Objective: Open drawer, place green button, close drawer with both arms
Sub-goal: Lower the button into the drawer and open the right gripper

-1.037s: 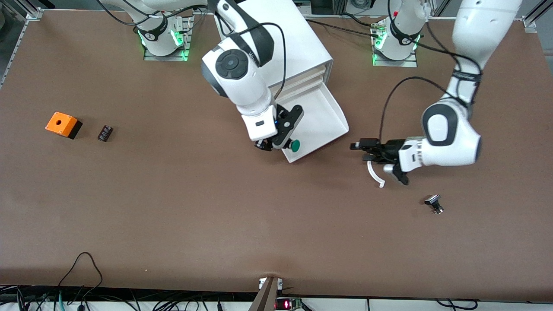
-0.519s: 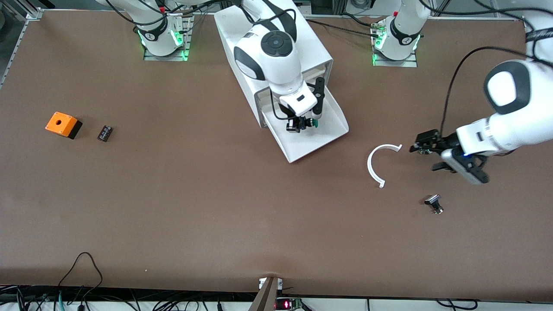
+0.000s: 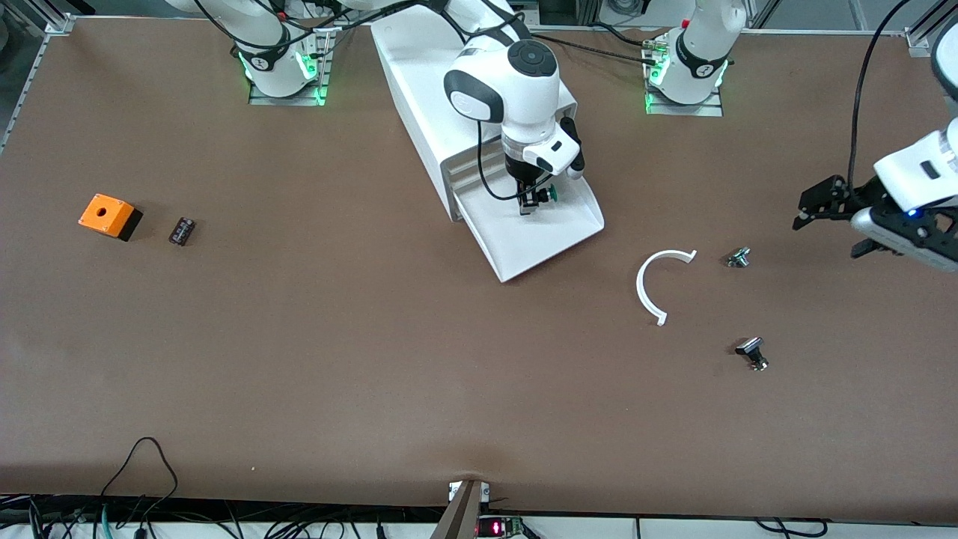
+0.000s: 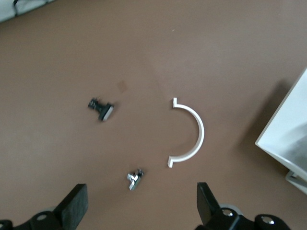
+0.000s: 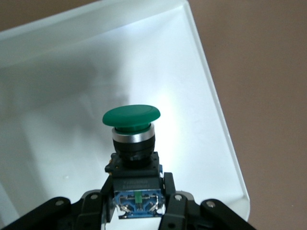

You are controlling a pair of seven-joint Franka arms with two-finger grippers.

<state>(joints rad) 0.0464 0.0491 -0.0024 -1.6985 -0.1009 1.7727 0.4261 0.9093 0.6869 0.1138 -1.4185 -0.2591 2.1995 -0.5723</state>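
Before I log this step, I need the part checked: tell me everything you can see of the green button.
The button has a wide, round green cap, a silver ring under it, a black body and a blue rear block. It looks like plastic with a metal collar. The right gripper is shut on the rear block and holds it over the open white drawer. Nothing else touches it.

Brown surface [image 3: 374, 359]. White cabinet [image 3: 419, 82] stands between the arm bases, bottom drawer [image 3: 524, 251] pulled out. Toward the right arm's end: orange box [image 3: 109, 215], with a small dark part [image 3: 182, 230] beside it. Toward the left arm's end: white curved strip [image 3: 650, 288]; two small silver-black pieces, possibly buttons [image 3: 739, 257] [image 3: 753, 352], one nearer the front camera.
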